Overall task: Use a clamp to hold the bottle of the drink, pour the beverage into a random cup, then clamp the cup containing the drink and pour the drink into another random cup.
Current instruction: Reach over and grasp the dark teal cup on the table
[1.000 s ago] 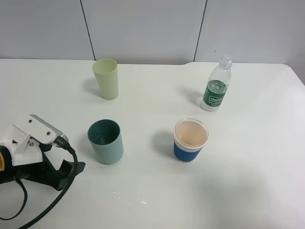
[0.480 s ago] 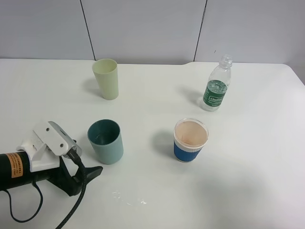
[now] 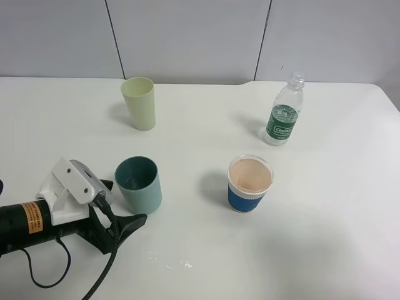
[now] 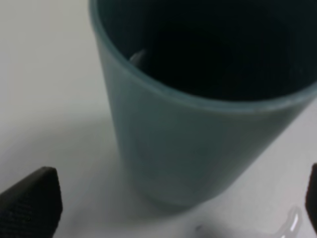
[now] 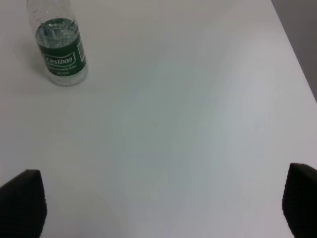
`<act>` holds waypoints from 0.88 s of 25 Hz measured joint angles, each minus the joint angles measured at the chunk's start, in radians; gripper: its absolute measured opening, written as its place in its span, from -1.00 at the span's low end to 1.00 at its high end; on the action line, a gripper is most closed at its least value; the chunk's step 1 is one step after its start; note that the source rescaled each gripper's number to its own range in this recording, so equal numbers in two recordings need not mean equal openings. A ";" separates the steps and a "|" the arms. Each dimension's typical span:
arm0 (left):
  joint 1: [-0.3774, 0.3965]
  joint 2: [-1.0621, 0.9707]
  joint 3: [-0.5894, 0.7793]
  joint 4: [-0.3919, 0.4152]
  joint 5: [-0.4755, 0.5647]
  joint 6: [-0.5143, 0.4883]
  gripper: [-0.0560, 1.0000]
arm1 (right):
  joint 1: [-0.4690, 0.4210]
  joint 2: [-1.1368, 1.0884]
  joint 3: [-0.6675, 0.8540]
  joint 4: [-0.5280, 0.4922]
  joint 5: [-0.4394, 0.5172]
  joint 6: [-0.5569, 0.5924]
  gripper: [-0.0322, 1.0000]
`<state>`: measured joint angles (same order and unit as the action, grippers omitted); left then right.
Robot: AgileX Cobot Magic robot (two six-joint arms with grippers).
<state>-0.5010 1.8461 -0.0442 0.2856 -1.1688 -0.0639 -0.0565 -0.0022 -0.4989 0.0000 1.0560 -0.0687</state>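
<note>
High camera overlooks the whole counter (image 3: 325, 250); left wrist hugs the eight-o'clock teal cup (image 3: 139, 185), right wrist shares the two-o'clock bottle (image 3: 284, 112).

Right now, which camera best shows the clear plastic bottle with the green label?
Exterior high: the clear green-labelled plastic bottle stands whole, cap included. Right wrist cuts off its top; left wrist shows none of it.

Three cups: one pale yellow-green plastic cup (image 3: 139, 103), one teal plastic tumbler (image 3: 139, 185), one blue-sleeved white-rimmed cup (image 3: 249, 184). One clear green-labelled plastic bottle (image 3: 284, 112).
</note>
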 joint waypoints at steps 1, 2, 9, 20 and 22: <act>0.000 0.020 0.000 0.000 -0.020 0.008 1.00 | 0.000 0.000 0.000 0.000 0.000 0.000 1.00; 0.000 0.040 0.000 0.000 -0.029 0.022 1.00 | 0.000 0.000 0.000 0.000 0.000 0.000 1.00; 0.000 0.117 0.000 -0.004 -0.035 0.084 1.00 | 0.000 0.000 0.000 0.000 0.000 0.000 1.00; 0.000 0.121 -0.008 -0.035 -0.042 0.091 1.00 | 0.000 0.000 0.000 0.000 0.000 0.000 1.00; 0.000 0.121 -0.025 -0.014 -0.042 0.091 1.00 | 0.000 0.000 0.000 0.000 0.000 0.000 1.00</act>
<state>-0.5010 1.9672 -0.0695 0.2717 -1.2109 0.0268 -0.0565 -0.0022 -0.4989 0.0000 1.0560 -0.0687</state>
